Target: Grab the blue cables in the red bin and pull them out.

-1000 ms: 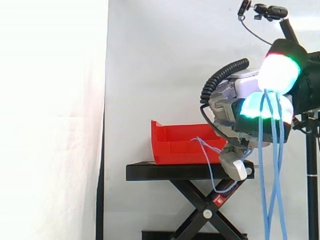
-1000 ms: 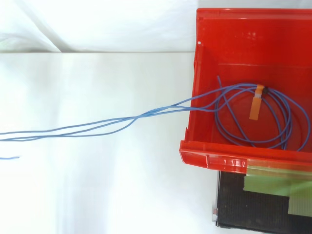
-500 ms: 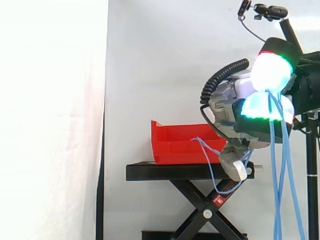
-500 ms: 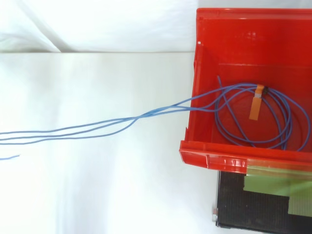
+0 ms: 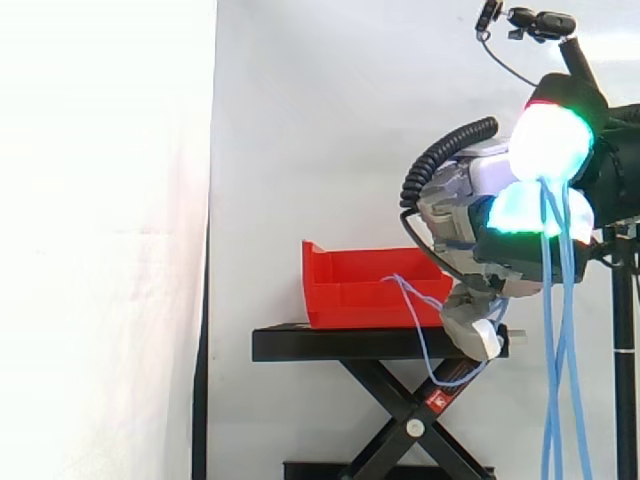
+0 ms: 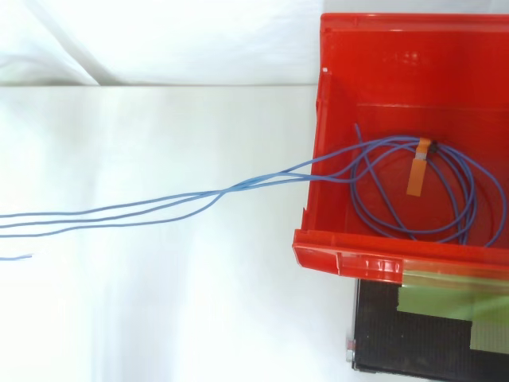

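The red bin [image 5: 340, 280] sits on a black stand [image 5: 340, 345]. In the top view a coil of blue cables [image 6: 406, 232] with an orange tag [image 6: 417, 171] lies in the bin [image 6: 374, 263]. Several of its strands [image 6: 238, 187] run out over the bin's left wall and off the left edge. My hand [image 5: 470, 200] hangs to the right of the bin, above stand height. Its glowing pads [image 5: 550, 140] pinch the blue cables [image 5: 555, 330], which drop straight down from them. A slack loop [image 5: 420, 320] sags from the bin's near wall below the stand top.
A scissor lift [image 5: 410, 425] carries the stand. A white curtain hangs behind. A camera on a black pole [image 5: 625, 330] stands at the far right, behind my hand. Tape strips [image 6: 445, 306] lie on the stand in front of the bin.
My hand has shifted only slightly. The strands hanging from it have swung and hang closer together. In the top view the strands at the left edge have moved a little; the coil has stayed put.
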